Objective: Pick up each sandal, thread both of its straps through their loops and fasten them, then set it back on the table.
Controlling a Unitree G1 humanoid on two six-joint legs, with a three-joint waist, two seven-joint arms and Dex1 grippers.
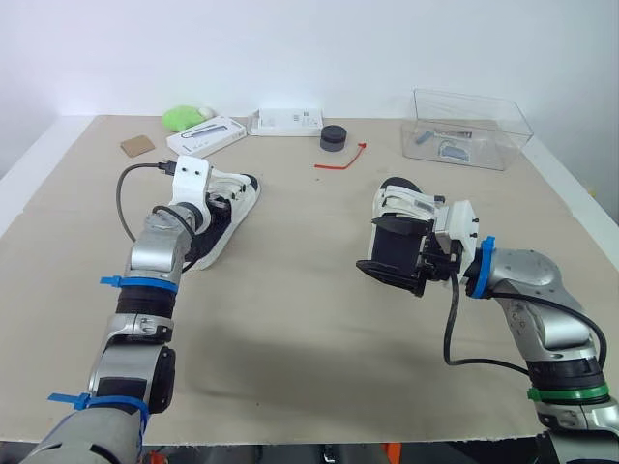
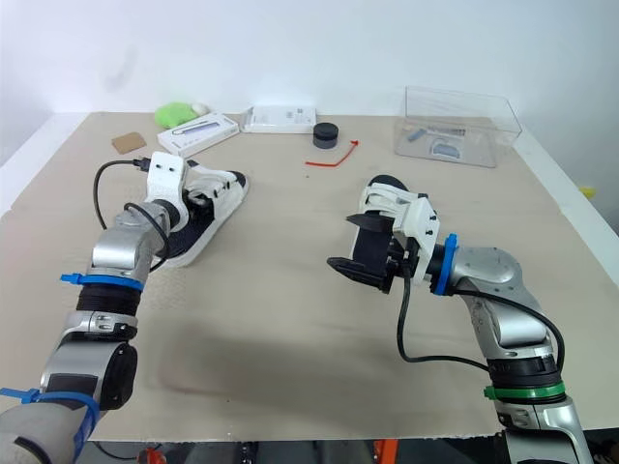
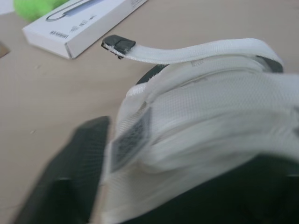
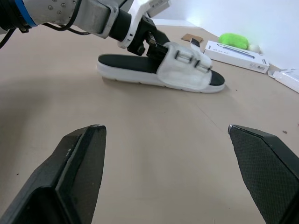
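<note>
Bright, even, diffuse light from overhead. White wall (image 1: 309, 48) nearly blown out. Table (image 1: 309, 319) shows only soft, faint shadows under both arms. Thin dark shadow hugs the sole of the sandal (image 4: 184, 77), ahead of the wide-apart jaws of the right gripper (image 4: 164, 126). Mild glare on clear box (image 1: 469, 121).

A white sandal with a black footbed (image 1: 237, 201) lies flat, near-left of the black round puck (image 1: 333, 138) (one strap end loose); the matching second sandal (image 1: 401, 203) lies near-right.

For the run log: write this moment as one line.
left hand: at straps of left sandal | sandal: on table, strap end loose | right hand: open, empty, next to right sandal
</note>
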